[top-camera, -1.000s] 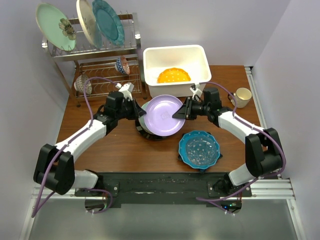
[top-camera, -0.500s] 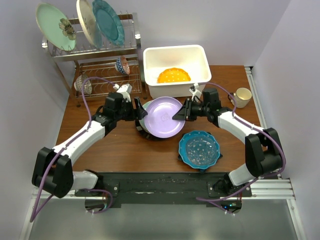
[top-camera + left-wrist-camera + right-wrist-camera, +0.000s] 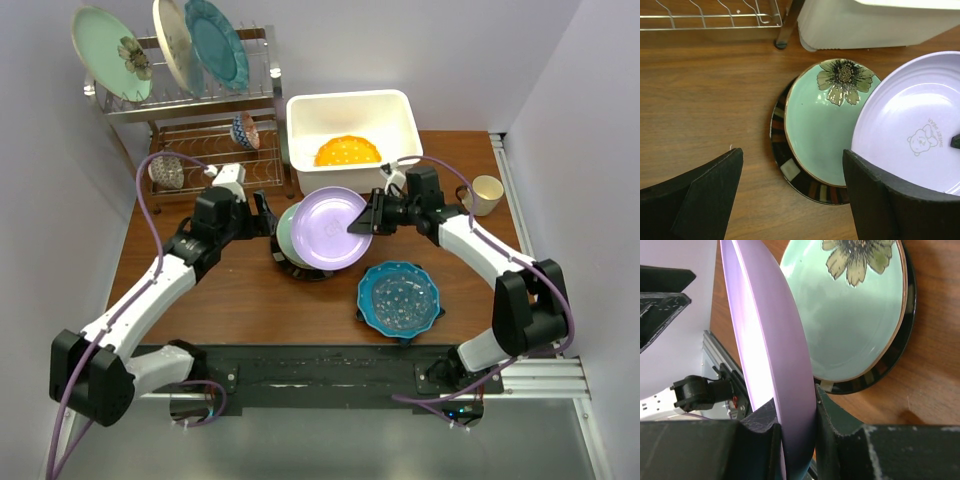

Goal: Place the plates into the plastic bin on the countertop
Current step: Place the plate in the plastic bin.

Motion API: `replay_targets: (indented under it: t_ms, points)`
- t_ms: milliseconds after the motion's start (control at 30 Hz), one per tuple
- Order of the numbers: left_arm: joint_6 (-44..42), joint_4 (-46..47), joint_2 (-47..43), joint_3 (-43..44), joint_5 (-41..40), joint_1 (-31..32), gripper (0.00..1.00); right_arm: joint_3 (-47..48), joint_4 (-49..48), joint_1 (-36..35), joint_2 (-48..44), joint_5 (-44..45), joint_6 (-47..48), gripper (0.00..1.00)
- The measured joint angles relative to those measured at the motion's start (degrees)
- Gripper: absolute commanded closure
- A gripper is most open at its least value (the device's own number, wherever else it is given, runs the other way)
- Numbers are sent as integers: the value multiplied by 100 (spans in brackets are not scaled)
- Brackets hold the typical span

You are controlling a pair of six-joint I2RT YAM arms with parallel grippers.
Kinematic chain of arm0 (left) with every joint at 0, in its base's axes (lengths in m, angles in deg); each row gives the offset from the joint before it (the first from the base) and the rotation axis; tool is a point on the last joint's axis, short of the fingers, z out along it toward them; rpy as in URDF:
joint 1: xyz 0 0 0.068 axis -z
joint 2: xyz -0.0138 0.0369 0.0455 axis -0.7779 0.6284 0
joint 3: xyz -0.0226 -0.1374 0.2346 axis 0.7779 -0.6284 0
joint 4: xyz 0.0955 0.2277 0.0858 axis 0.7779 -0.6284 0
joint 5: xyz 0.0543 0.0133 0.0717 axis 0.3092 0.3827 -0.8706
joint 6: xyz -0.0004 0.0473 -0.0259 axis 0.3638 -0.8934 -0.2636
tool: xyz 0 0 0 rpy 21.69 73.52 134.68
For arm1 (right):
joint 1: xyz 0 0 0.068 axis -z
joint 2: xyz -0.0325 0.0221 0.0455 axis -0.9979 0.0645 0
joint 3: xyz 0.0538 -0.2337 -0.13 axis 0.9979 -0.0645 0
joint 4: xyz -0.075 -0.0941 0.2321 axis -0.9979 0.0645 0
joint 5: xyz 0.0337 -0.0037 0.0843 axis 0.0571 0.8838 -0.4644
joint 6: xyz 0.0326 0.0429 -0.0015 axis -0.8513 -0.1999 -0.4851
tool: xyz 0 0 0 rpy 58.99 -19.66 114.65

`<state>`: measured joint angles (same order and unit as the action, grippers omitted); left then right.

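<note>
Lilac plate (image 3: 333,227) is tilted up on edge, its rim pinched between the R gripper (image 3: 796,422) fingers. L gripper (image 3: 266,217) fingers are spread wide w/ nothing between the pads. Just ahead of them a mint plate (image 3: 822,135) lies on a dark plate (image 3: 790,172), prob. touching the lilac one's low edge. Bin (image 3: 300,110) sits beyond both grippers w/ an orange plate (image 3: 347,150) inside. Blue plate (image 3: 400,297) lies on the countertop (image 3: 250,290), on the near side of the R fingers.

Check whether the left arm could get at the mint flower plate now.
Probably yes. The left tool is open beside the mint plate, whose left rim is bare; the lilac plate, in the right tool, overlaps only its right side.
</note>
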<state>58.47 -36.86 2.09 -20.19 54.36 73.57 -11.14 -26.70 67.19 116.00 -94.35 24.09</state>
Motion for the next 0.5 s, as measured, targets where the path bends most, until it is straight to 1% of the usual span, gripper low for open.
replay_targets:
  t_ms: [167, 300, 500]
  points:
    - [-85, -120, -280, 0, -249, 0, 14, 256, 245, 0, 0, 81, 74, 100]
    - [-101, -166, -297, 0, -332, 0, 14, 503, 402, 0, 0, 136, 109, 100]
    - [-136, -221, -236, -2, -348, 0, 14, 1266, 654, 11, 59, 240, 170, 100]
